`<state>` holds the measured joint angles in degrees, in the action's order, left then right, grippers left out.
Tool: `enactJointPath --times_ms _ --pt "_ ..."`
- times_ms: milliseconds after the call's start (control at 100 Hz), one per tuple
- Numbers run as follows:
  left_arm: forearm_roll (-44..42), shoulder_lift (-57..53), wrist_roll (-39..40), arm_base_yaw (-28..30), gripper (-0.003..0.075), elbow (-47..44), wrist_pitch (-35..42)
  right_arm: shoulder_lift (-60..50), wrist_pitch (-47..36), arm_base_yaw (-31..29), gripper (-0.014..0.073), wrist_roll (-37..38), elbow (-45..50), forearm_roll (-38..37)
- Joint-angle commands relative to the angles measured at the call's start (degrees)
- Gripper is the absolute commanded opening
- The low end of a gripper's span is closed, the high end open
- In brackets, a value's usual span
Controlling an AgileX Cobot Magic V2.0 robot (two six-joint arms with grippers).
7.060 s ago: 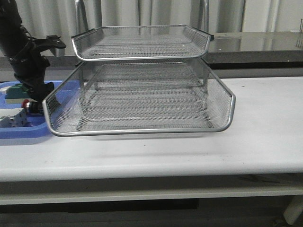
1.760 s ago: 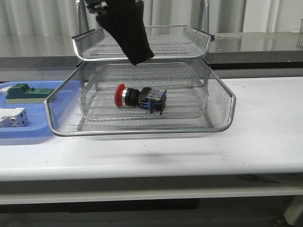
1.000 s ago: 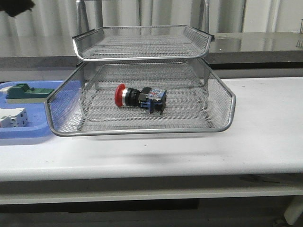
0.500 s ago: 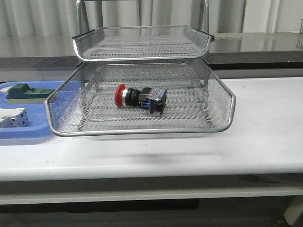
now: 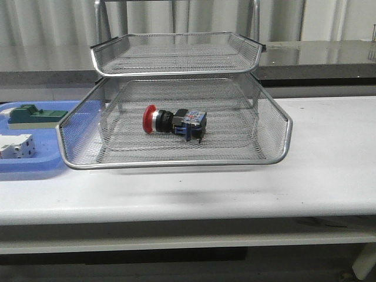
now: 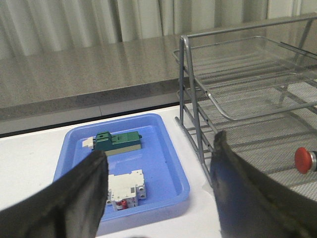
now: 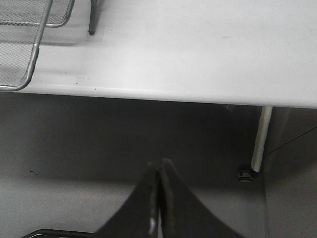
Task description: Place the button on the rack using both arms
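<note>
- Front view: the button (image 5: 173,122) lies on its side on the pulled-out lower tier of the rack (image 5: 176,160), red head toward the blue tray (image 5: 35,164), rear block toward the rack's other side. It rests free on the mesh w/ nothing touching it, so placing looks done. No end effector shows here; both arms are out of this view. Tier sits slid forward, prob. so the part could be dropped in from above.
- Left wrist view: left end effector (image 6: 161,196) is part open & empty, held above the desk (image 6: 29,163). Past its fingers sits the blue tray w/ the green-topped block (image 6: 116,141) and the white terminal block (image 6: 126,186); off to one finger's side, the rack frame and the button's red head (image 6: 305,159). This view and the front view both show the tray contents from above.
- Right wrist view: right end effector (image 7: 159,198) has fingers pressed together, holding nothing, parked off the desk edge (image 7: 148,91) over the floor. A rack corner (image 7: 20,54) is well apart. This view and the front view both show the desk leg (image 7: 260,139).
</note>
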<state>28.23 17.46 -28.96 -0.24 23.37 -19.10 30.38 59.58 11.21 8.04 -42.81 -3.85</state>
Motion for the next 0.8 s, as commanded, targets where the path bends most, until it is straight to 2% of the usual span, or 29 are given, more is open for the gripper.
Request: enactJointPath --times_ms 0,160,230,590,680,790 --pt "1.8 -2.7 0.6 0.1 0.0442 -1.7 6.9 0.1 -3.0 -0.2 -0.0066 -0.1 -1.9 -1.2" --pt "1.8 -6.1 0.6 0.1 0.0442 -7.0 9.1 0.1 -3.0 -0.2 -0.0066 -0.1 -1.9 -1.2" --pt "5.3 -6.2 0.6 0.1 0.0442 -8.1 11.8 0.1 -3.0 -0.2 -0.0066 -0.1 -1.9 -1.2" --pt "6.4 -6.2 0.6 0.1 0.0435 -8.5 12.6 0.1 -3.0 -0.2 -0.0066 -0.1 -1.9 -1.2" --pt "6.4 -6.2 0.6 0.1 0.037 -8.5 12.4 0.1 -3.0 -0.2 -0.0066 -0.1 -1.9 -1.2" --pt "6.4 -6.2 0.6 0.1 0.0214 -8.5 12.4 0.1 -3.0 -0.2 -0.0066 -0.1 -1.9 -1.2"
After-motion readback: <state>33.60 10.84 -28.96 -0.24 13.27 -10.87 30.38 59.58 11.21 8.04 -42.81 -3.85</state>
